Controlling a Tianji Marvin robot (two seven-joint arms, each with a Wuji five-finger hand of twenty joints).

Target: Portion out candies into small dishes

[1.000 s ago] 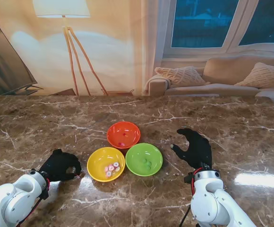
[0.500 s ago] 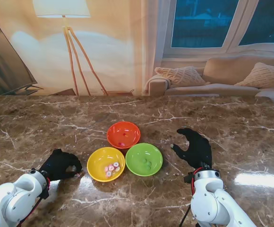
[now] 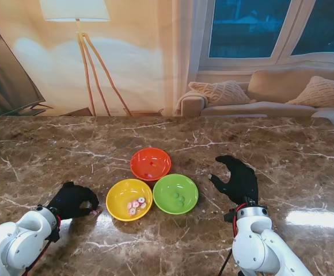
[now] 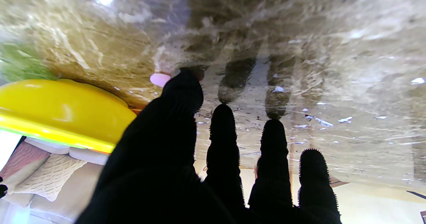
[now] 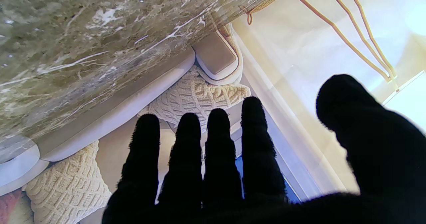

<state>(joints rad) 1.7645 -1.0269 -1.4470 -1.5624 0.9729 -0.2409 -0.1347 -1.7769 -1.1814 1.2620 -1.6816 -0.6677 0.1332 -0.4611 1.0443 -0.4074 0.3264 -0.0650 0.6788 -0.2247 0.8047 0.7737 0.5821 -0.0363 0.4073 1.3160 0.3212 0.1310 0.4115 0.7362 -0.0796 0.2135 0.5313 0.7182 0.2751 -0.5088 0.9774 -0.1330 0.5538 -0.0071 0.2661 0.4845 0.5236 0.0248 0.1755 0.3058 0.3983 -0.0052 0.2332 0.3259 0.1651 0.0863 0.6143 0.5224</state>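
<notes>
The left hand (image 3: 72,199) curled its fingers (image 4: 182,94) down at a pink candy (image 4: 159,79) on the desk (image 3: 52,155), at nine o'clock of the yellow dish (image 3: 129,199); whether it gripped the candy I cannot tell. The right hand (image 3: 237,179) hung spread and empty at three o'clock of the green dish (image 3: 175,193).

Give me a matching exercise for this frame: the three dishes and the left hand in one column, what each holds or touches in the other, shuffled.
Things:
1. yellow dish
2. orange dish
3. green dish
4. left hand

States:
A. green candies inside
B. fingers down at a pink candy on the table
C. pink and white candies inside
D. a couple of small candies inside, farthest from me

Pairs: 1-C, 2-D, 3-A, 4-B
</notes>
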